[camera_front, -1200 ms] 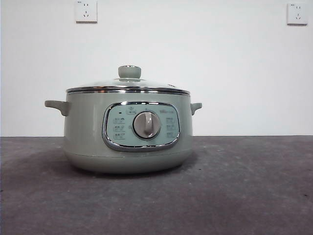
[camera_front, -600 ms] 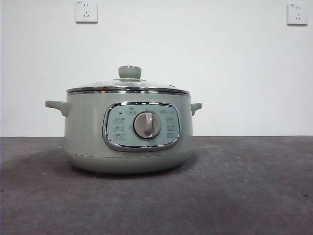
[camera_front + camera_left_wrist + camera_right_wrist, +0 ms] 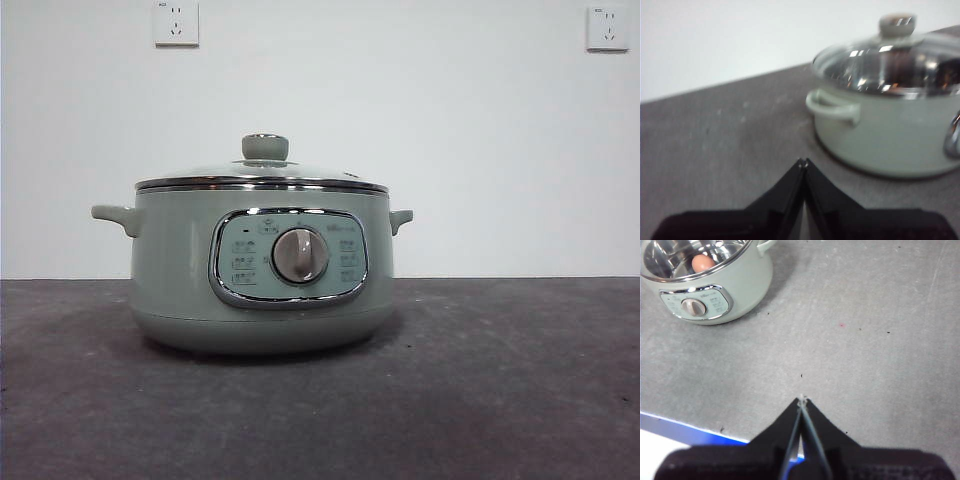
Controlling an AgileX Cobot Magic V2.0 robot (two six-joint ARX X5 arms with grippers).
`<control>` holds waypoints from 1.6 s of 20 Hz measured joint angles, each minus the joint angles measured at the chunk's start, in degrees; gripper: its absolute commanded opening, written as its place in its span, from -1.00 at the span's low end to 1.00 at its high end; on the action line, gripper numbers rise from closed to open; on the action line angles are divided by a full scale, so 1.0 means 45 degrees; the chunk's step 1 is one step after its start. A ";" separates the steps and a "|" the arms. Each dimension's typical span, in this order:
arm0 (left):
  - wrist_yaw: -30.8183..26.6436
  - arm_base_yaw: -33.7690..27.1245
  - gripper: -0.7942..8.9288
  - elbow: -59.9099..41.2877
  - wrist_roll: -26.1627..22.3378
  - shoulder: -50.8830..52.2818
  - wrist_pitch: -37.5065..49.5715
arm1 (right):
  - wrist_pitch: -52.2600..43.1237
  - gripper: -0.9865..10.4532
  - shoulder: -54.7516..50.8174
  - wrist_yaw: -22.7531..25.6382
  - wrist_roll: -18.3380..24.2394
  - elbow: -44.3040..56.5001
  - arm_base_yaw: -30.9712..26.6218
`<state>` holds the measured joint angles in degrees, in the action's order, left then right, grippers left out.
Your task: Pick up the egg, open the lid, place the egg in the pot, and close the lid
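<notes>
Both arms clear, left gripper [image 3: 803, 162] pinched, right gripper [image 3: 802, 399] too

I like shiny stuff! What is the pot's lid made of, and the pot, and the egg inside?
The lid looks like clear glass: you can see through it, and it glints. Its rim looks like polished steel, and its knob is matte pale green, perhaps plastic. The pot looks like smooth green painted metal or plastic; I cannot tell which. The egg is dull orange-brown, real or toy unclear.
</notes>
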<state>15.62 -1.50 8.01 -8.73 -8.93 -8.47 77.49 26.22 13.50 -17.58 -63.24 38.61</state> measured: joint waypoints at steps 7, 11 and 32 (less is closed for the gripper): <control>-0.0461 0.0000 -0.84 -0.1549 0.1103 0.1870 -0.0238 | 0.0005 -0.82 0.0000 0.0000 -0.0005 0.0000 0.0000; -0.0427 0.0000 -0.84 -0.1549 0.1433 0.1846 -0.0117 | 0.0005 -0.82 0.0000 0.0000 -0.0005 0.0000 0.0000; -0.0427 0.0000 -0.84 -0.1549 0.1438 0.1001 -0.0112 | -0.8311 -0.82 -0.1763 -0.1763 0.2608 0.3808 -0.4488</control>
<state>13.69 -1.50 1.04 -2.26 -4.43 -8.97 40.10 18.28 5.56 -5.85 -46.11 18.41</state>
